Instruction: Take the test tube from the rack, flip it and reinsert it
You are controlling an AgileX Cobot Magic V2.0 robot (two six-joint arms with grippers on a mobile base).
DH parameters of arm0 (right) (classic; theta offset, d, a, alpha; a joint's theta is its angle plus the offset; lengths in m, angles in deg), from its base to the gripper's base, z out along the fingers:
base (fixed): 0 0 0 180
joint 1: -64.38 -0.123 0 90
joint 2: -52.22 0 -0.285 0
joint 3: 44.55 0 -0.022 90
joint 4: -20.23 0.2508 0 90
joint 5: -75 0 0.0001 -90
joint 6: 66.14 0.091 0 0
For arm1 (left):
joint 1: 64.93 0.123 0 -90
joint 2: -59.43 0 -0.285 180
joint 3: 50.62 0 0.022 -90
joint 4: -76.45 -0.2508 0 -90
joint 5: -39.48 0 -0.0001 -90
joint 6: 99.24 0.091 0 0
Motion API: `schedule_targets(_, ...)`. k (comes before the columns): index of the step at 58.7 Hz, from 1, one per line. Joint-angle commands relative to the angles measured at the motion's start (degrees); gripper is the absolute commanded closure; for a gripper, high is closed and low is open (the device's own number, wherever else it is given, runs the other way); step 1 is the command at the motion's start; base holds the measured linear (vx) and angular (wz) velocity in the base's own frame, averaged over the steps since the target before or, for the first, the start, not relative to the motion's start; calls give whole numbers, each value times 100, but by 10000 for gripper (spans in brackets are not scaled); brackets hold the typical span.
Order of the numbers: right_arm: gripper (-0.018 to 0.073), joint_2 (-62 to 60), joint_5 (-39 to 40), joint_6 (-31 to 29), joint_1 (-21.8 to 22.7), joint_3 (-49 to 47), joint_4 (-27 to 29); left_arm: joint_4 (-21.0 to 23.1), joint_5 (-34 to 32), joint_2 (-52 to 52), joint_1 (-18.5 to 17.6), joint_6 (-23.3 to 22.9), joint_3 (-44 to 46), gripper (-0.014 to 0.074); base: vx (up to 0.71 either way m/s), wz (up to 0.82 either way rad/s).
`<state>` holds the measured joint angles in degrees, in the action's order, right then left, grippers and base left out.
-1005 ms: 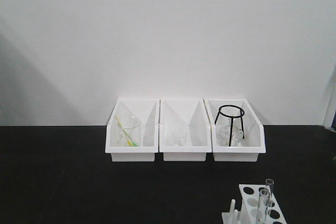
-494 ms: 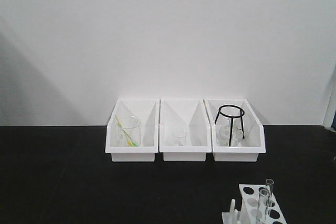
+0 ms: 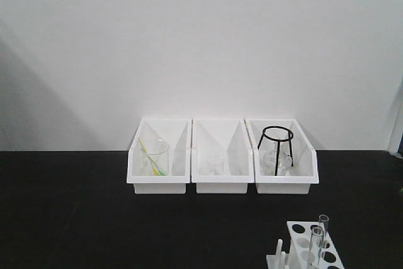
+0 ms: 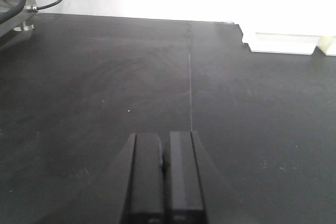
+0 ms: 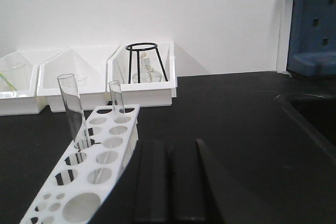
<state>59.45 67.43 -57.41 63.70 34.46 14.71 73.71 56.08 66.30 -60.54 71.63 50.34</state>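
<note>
Two clear glass test tubes stand mouth-up in the small white plastic test-tube rack [image 5: 89, 174] with its rows of round holes, on the black tabletop [image 4: 94, 87] at my front right. The nearer tube [image 5: 73, 109] leans a little; the farther tube [image 5: 116, 98] sits close to upright. Behind them, three white open-front bins [image 3: 221, 155] line the wall, the right one holding a black wire tripod stand [image 3: 276, 149].

My right gripper [image 5: 169, 182] sits just beside the rack with its black jaws pressed together and holding nothing. My left gripper [image 4: 164, 179] is likewise clenched and empty over bare tabletop, well apart from the rack.

I judge the tubes light, rigid, smooth and slippery, and breakable under a hard squeeze. I would open the right jaws and take the nearer tube on its exposed wall above the top plate, below the rim, with gentle pressure.
</note>
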Motion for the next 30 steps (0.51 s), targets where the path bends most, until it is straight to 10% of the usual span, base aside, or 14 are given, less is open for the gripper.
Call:
schedule_targets(1, 568, -61, 510, -17, 7, -2, -6, 20, -504, -63, -41, 2, 1, 603, 0, 0)
schedule_targets(30, 568, -61, 510, -17, 7, -2, -6, 20, -504, -63, -41, 2, 1, 603, 0, 0)
